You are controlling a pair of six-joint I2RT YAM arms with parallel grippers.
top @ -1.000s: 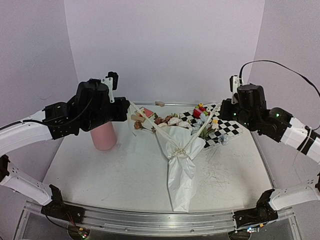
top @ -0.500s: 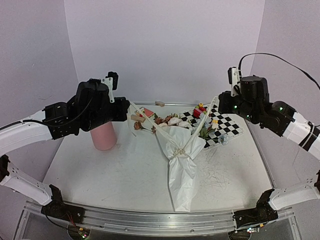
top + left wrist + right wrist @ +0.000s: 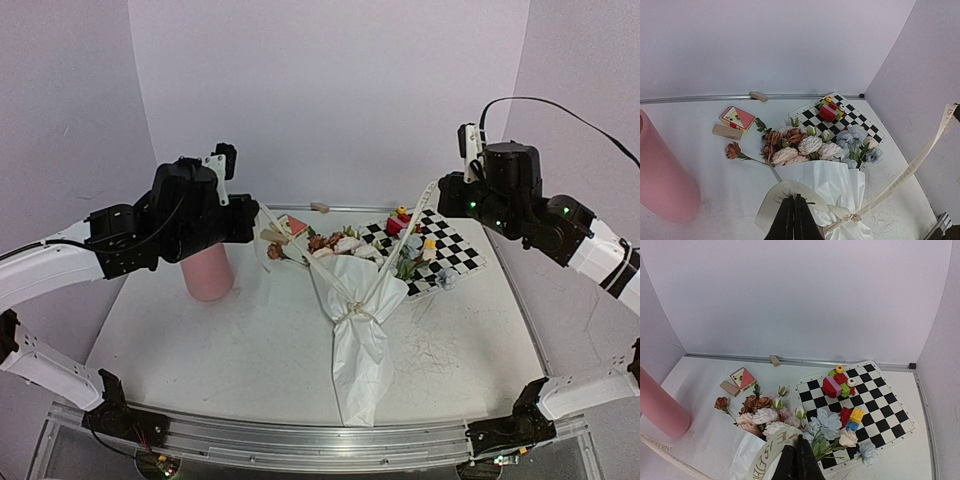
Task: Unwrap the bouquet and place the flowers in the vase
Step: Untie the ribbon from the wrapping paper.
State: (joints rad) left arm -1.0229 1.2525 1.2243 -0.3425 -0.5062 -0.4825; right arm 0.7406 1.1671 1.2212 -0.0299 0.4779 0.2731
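- At the left of the top view, the left gripper point(image 3: 255, 215) hung above the tabletop point(image 3: 200, 350). Its jaws were pressed together on 1 end of the cream ribbon point(image 3: 771, 447). In its wrist view the ribbon curled into a loop just ahead of the fingertips.
- The vase point(image 3: 207, 272) stood upright at centre left, partly behind that arm and well apart from the bouquet point(image 3: 358, 300).
- Between the vase and the bouquet lay a small red-and-cream card point(image 3: 737, 117) and a plain wooden block point(image 3: 726, 132), just beside each other.
- 1 rust-brown rose point(image 3: 732, 150) lay out to the left of the bunch, its stem running back toward the wrap.
- The bouquet lay at the centre of the frame, with its heads toward the back wall and the tail of white paper point(image 3: 360, 375) toward the near edge. The paper was still around the stems.
- The knot point(image 3: 358, 312) at the waist of the wrap was still tied. From it 2 strands of ribbon rose in a V, 1 to each gripper.
- The flowers point(image 3: 340, 243) showed pink, white and rust-brown heads on the left and light blue ones on the right, which overlapped the edge of the checkered mat point(image 3: 462, 250).
- The mat lay flat at centre right, with toy blocks point(image 3: 400, 220) on its far part.
- At the upper right, the right gripper point(image 3: 441, 192) was raised above the mat, its jaws clamped on the other ribbon end.
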